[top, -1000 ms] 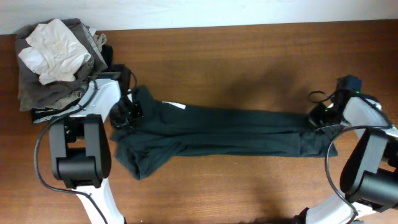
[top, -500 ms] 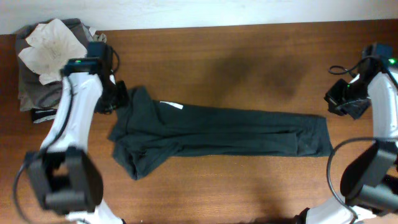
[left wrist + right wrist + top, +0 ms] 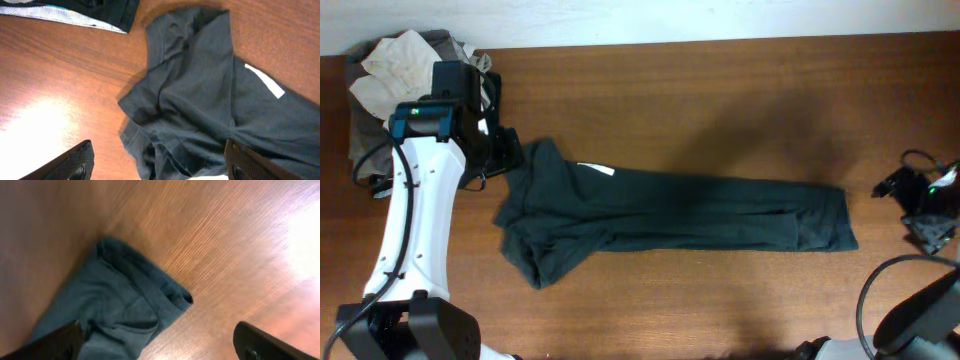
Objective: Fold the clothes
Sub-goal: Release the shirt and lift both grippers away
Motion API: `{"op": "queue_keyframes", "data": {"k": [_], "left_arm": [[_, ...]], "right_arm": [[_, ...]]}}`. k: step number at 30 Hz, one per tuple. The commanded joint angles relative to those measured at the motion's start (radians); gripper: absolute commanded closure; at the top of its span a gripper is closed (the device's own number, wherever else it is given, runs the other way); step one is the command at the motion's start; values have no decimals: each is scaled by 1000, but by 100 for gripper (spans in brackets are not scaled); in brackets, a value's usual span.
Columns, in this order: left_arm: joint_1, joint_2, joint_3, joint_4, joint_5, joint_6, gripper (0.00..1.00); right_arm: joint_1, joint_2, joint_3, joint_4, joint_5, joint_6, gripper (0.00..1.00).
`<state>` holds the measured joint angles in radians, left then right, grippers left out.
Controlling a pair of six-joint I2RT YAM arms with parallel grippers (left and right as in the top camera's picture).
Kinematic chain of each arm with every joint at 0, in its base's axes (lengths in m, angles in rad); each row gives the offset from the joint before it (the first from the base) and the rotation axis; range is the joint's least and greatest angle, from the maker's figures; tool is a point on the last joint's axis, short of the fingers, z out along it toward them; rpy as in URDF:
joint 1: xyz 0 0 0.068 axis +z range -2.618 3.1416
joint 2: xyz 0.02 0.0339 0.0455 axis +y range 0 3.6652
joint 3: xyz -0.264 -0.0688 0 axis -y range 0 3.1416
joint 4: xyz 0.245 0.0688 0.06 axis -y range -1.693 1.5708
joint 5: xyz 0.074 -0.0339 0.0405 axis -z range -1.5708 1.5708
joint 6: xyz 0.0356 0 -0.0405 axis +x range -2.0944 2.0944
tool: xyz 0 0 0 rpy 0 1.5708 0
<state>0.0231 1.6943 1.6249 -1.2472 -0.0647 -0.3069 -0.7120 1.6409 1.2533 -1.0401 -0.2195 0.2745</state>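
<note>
A dark teal garment [image 3: 670, 215] lies stretched out lengthwise across the wooden table, with a small white label [image 3: 597, 169] near its left end. My left gripper [image 3: 510, 155] hovers open just off that bunched left end [image 3: 200, 100]; its fingers [image 3: 70, 162] stand wide apart with nothing between them. My right gripper [image 3: 905, 195] is open at the far right, clear of the garment's right end [image 3: 115, 305]. Its fingers [image 3: 270, 345] hold nothing.
A pile of grey and cream clothes [image 3: 400, 70] sits at the table's back left corner, just behind the left arm. A dark piece with a grey band [image 3: 65, 12] from that pile shows in the left wrist view. The table's back edge meets a white wall.
Both grippers have opened and let go of the garment's ends. The left arm rose and drew back toward the pile; the right arm pulled away to the right edge. The garment lies still.
</note>
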Motion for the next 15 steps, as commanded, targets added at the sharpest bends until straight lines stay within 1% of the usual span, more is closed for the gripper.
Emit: {"op": "queue_keyframes", "data": {"k": [1, 3, 5, 7, 11, 15], "left_arm": [[5, 5, -9, -11, -11, 8, 16], [5, 5, -9, -11, -11, 8, 16], [5, 5, -9, -10, -11, 8, 16], [4, 5, -9, -9, -10, 8, 16], [3, 5, -9, -7, -10, 8, 15], [3, 5, -9, -7, -10, 8, 15]], "right_arm": [[-9, 26, -130, 181, -163, -130, 1], [-8, 58, -148, 227, -224, -216, 1], [-8, 93, -148, 234, -252, -265, 1], [-8, 124, -148, 233, -263, -275, 1], [-8, 190, -148, 219, -267, -341, 1], [-8, 267, -148, 218, -254, -349, 1]]}}
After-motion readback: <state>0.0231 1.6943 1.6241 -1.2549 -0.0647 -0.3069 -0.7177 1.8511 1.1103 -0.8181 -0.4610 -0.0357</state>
